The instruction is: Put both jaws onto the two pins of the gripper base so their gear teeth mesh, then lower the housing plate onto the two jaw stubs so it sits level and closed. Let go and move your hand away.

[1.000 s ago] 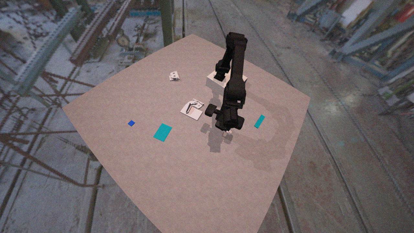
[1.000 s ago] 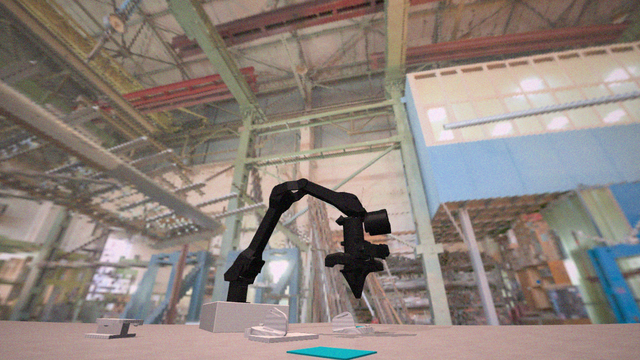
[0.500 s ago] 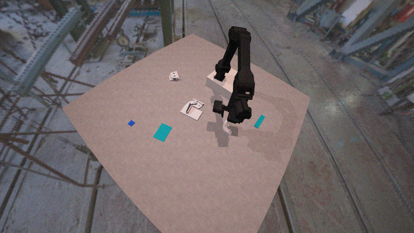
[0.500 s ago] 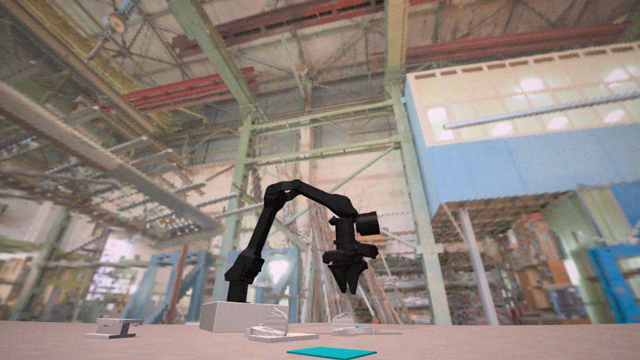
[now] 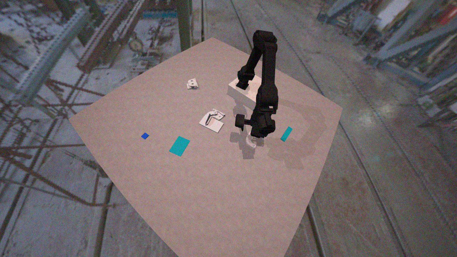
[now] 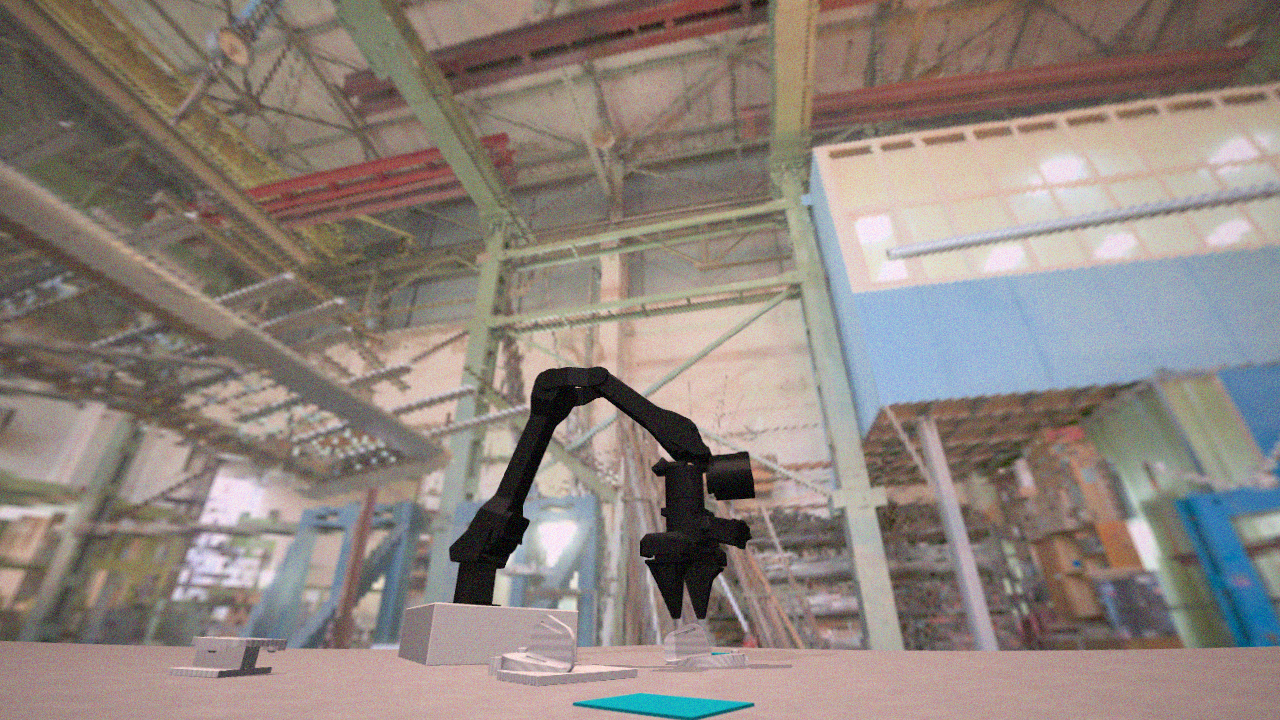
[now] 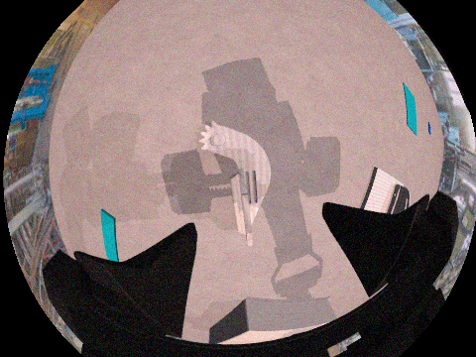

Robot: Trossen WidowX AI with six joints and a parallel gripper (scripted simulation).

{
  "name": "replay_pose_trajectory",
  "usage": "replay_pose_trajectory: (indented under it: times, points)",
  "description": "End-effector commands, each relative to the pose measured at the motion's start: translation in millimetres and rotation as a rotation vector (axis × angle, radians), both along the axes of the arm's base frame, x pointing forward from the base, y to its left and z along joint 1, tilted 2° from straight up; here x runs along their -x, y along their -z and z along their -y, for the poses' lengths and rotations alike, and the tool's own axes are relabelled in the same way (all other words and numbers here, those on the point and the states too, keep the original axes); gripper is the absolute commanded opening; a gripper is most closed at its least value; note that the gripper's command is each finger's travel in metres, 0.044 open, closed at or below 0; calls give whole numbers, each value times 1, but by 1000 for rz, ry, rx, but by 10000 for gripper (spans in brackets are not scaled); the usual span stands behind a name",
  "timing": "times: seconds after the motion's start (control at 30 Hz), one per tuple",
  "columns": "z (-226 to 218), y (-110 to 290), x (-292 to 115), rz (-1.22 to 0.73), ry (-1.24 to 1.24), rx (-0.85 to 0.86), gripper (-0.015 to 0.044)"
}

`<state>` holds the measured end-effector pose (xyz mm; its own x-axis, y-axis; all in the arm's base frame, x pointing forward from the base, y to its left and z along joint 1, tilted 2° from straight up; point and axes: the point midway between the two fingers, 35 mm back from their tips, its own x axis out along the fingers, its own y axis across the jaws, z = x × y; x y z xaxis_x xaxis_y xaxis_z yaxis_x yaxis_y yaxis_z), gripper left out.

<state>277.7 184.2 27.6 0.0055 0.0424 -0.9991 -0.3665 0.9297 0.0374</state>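
Observation:
The gripper base (image 5: 216,126) (image 6: 608,673) (image 7: 378,190) is a white plate lying flat. One white jaw (image 5: 220,115) (image 6: 547,642) with a raised fin sits on it; whether it is fully down on its pin I cannot tell. The second white jaw (image 6: 687,641) (image 7: 260,156) lies loose on the table, its gear teeth at the far end from my hand in the wrist view. My gripper (image 6: 688,617) (image 7: 262,221) is open and empty, pointing down just above this jaw's fin. The white housing plate (image 5: 192,83) (image 6: 228,653) stands apart at the table's back left; it is not seen in the wrist view.
A large teal pad (image 5: 179,146) (image 6: 663,705) (image 7: 410,109) and a small blue square (image 5: 145,136) (image 7: 429,128) lie left of the gripper in the top view. A narrow teal strip (image 5: 286,134) (image 7: 109,235) lies right. The arm stands on a pale block (image 5: 241,96) (image 6: 492,635).

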Motion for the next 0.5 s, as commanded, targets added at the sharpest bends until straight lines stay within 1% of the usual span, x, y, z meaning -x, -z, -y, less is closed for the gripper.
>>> replay_pose_trajectory:
  times: [0.0,0.47]
  points:
    - [0,1,-1,6,-4,-2,440]
    - [-2,18,-3,6,-4,-2,440]
